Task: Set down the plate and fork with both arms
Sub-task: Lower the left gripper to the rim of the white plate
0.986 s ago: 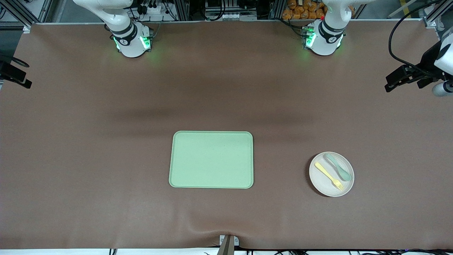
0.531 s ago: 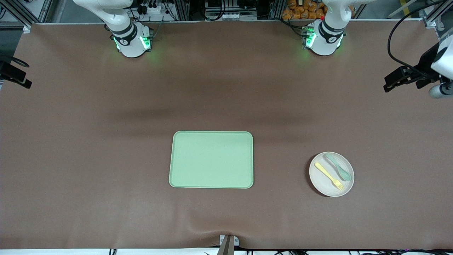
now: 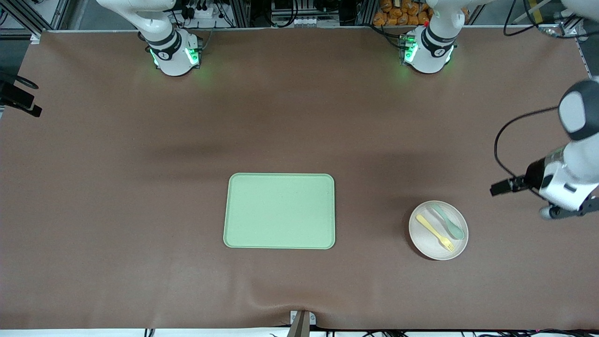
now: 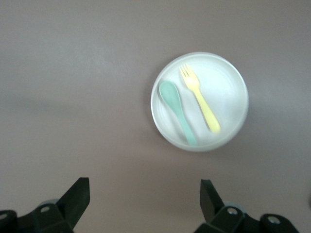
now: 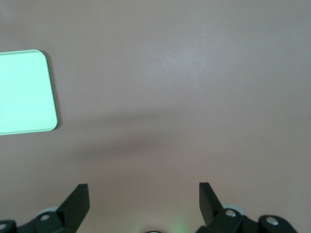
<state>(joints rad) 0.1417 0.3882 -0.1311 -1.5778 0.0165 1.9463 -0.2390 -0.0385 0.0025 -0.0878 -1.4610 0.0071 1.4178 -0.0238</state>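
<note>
Plate (image 4: 200, 101), rigid and likely light with a shallow rim best pinched at its edge, lies on the surface ahead of the spread, empty left fingers (image 4: 77, 194), carrying the thin, slippery-looking fork (image 4: 199, 98) beside a spoon (image 4: 177, 110); right fingers (image 5: 77, 196) wait spread.

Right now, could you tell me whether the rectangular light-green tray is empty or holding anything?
Empty. The rectangular light-green tray shows only bare surface; the pale-yellow plastic fork lies on the round off-white plate instead.
</note>
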